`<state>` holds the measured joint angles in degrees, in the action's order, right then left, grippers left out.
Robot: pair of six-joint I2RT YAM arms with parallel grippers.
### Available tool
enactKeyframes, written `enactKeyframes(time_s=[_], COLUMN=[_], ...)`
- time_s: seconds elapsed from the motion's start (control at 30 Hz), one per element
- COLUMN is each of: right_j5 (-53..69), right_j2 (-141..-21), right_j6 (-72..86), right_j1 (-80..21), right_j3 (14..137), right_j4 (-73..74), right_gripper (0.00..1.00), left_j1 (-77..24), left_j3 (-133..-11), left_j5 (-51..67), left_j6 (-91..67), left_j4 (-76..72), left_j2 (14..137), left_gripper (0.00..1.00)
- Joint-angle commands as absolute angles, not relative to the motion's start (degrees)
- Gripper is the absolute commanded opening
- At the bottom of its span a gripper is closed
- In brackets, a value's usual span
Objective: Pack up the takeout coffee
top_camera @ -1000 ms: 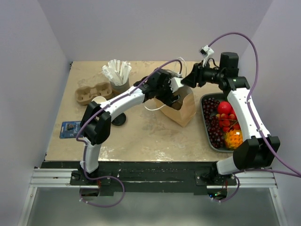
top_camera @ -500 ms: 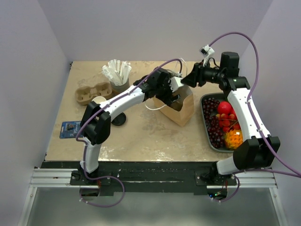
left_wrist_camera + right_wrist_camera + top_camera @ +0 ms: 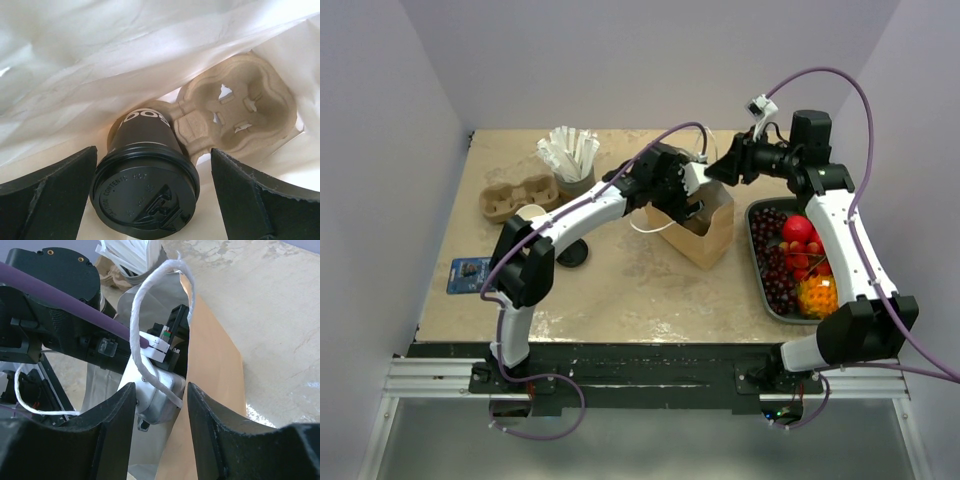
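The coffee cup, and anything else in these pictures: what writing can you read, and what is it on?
"CAUTION CONTENTS HOT": faint raised letters on the black lid, left wrist view.
White print on the coffee cup: only rounded shapes like "00" show, the rest is hidden, so it cannot be read.
Blue packet on the table, top view: print too small to read.
No other readable text.

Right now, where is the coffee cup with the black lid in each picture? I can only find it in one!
Left wrist: the takeout coffee is bottom centre, lid toward the camera, base in the cardboard carrier.
Top external: not visible; it is down inside the paper bag.
Right wrist: not visible; only the bag's brown outside shows.
Shared landmark: the paper bag, white inside in the left wrist view, brown in the others.
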<state>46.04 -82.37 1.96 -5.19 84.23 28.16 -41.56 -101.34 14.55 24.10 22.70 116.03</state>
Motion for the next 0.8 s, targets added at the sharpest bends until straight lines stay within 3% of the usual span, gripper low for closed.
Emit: enactKeyframes(time_s=[0.0,0.27,0.53,0.77], right_j5=[42.89,41.14,40.25,49.48], right_j2=[-82.53,-82.18,-81.74,-79.01], right_j6=[0.26,0.26,-3.78,-1.24], right_j1=[-5.36,-5.36,-5.36,-5.10], right_j3=[82.44,82.00,82.62,81.39], right_j4=[33.22,33.05,36.39,31.38], right_gripper=[0.47,0.43,0.40,0.54], left_j1=[-41.13,-41.13,-41.05,-40.87], left_j3=[-101.52,-99.49,-104.85,-104.41], left_j5=[20.48,21.53,20.66,20.39], left_j6=[21.36,19.34,17.40,16.79], left_j4=[11.43,6.42,11.95,13.80], left_j2=[107.93,104.77,107.93,108.81], left_gripper=[1.00,1.00,1.00,0.99])
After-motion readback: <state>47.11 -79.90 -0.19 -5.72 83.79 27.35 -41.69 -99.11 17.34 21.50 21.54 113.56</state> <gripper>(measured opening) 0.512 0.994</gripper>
